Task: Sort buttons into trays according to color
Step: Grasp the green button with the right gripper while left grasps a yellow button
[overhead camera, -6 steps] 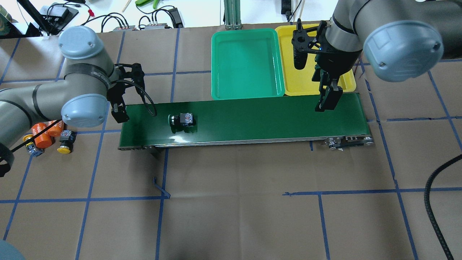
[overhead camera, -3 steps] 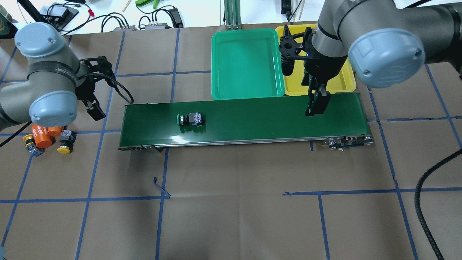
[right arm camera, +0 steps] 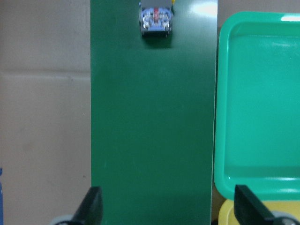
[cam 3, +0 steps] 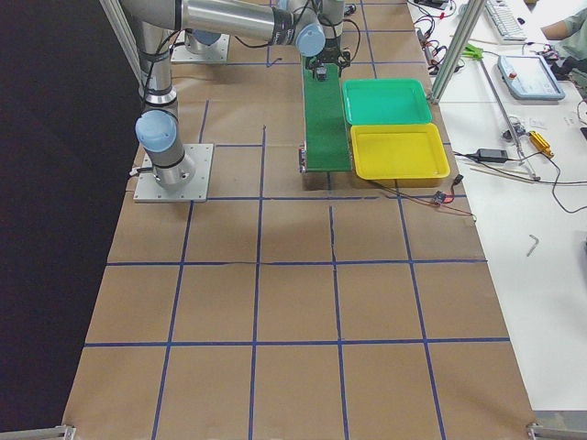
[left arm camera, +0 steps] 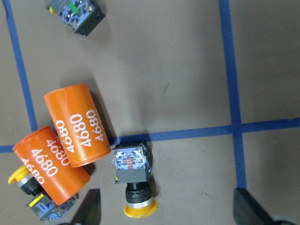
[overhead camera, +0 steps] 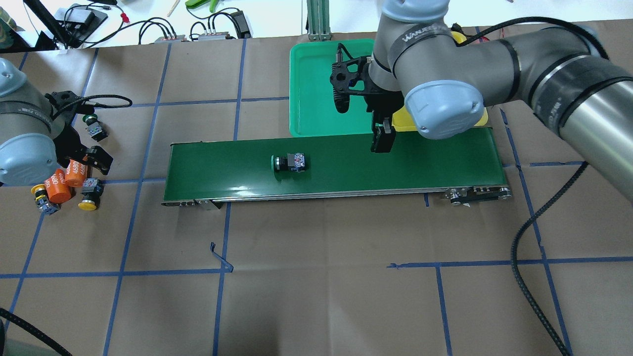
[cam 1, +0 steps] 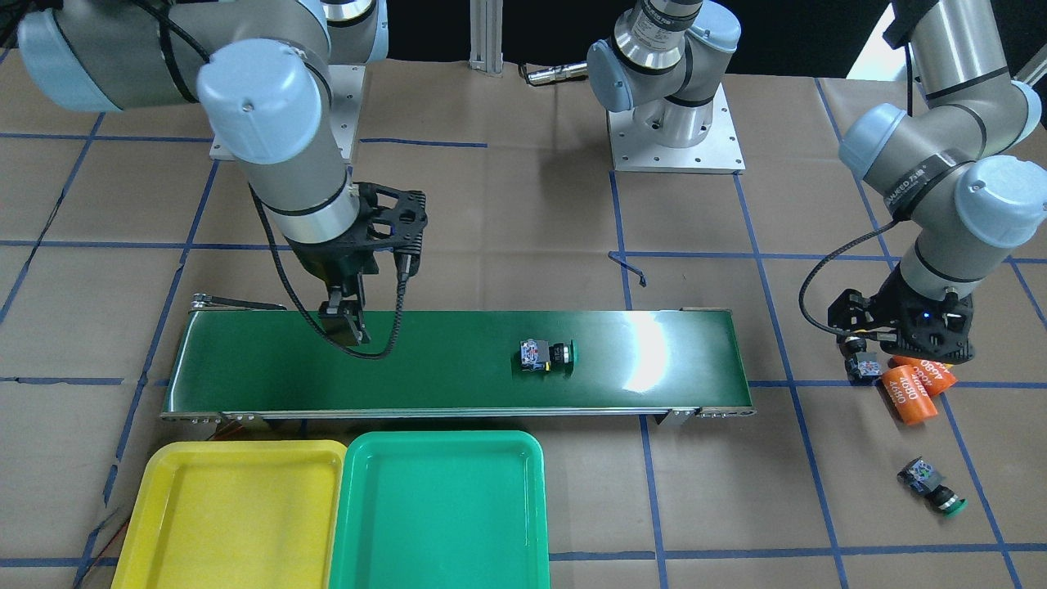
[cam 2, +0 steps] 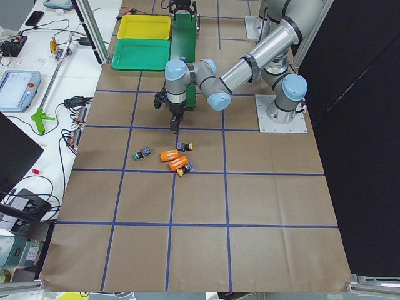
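A green button (overhead camera: 289,162) lies on its side on the conveyor belt (overhead camera: 435,158), left of the middle; it also shows in the front view (cam 1: 546,356) and the right wrist view (right arm camera: 156,18). My right gripper (overhead camera: 383,141) is open and empty over the belt, to the right of that button. My left gripper (left arm camera: 171,213) is open above a yellow button (left arm camera: 136,180), also in the overhead view (overhead camera: 89,195). A second yellow button (overhead camera: 40,195) and a second green button (overhead camera: 94,126) lie nearby. The green tray (overhead camera: 311,74) and yellow tray (cam 1: 229,507) are empty.
Two orange cylinders printed "4680" (left arm camera: 77,124) lie touching each other beside the yellow buttons, at the belt's left end (overhead camera: 67,180). The right arm hides most of the yellow tray (overhead camera: 400,121) in the overhead view. Brown paper with blue tape lines covers the table.
The green button has ridden to the right on the belt. My right gripper has moved left along the belt towards it. My left gripper has drawn back left, off the belt, over the loose buttons.
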{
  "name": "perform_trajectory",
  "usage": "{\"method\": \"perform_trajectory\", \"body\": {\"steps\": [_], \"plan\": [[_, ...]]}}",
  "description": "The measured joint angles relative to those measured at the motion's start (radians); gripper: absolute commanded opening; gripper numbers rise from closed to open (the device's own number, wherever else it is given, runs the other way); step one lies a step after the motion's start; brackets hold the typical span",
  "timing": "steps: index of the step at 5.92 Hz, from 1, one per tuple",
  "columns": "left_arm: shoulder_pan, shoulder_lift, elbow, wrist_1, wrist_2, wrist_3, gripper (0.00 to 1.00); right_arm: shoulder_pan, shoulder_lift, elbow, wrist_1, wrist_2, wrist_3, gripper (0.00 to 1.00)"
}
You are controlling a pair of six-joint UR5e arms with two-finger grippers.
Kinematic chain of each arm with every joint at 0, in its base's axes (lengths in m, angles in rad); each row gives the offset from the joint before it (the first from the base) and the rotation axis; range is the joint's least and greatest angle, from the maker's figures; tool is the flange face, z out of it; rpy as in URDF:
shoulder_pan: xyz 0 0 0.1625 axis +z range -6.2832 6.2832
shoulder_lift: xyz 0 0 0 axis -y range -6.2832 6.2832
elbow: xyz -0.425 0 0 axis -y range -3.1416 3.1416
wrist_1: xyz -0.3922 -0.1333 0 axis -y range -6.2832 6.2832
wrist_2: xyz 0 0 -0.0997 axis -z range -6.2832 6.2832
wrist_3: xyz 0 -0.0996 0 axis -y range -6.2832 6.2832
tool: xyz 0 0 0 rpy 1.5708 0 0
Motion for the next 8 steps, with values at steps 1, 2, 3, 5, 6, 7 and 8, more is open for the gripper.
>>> {"method": "perform_trajectory", "body": {"steps": [1,2,3,5,6,7,8], "plan": [[0.038,-0.04,-0.006,0.005,-0.001,-0.06,0.98,0.045,0.042,0.0,-0.063,-0.003,0.028,1.0],[0.066,-0.072,-0.013,0.01,-0.005,-0.082,0.98,0.069,0.085,0.001,-0.116,-0.006,0.043,1.0],[0.079,-0.097,-0.016,0.012,-0.008,-0.092,0.87,0.078,0.123,0.003,-0.147,-0.01,0.051,1.0],[0.083,-0.138,-0.016,0.029,-0.01,-0.091,0.36,0.079,0.157,0.014,-0.165,-0.016,0.05,1.0],[0.084,-0.145,-0.012,0.031,-0.009,-0.085,0.12,0.076,0.163,0.029,-0.167,-0.032,0.046,1.0],[0.083,-0.141,-0.007,0.029,-0.007,-0.082,0.0,0.068,0.163,0.049,-0.168,-0.057,0.037,0.93],[0.079,-0.127,-0.008,0.024,-0.005,-0.057,0.0,0.055,0.159,0.066,-0.177,-0.071,0.027,0.62]]}}
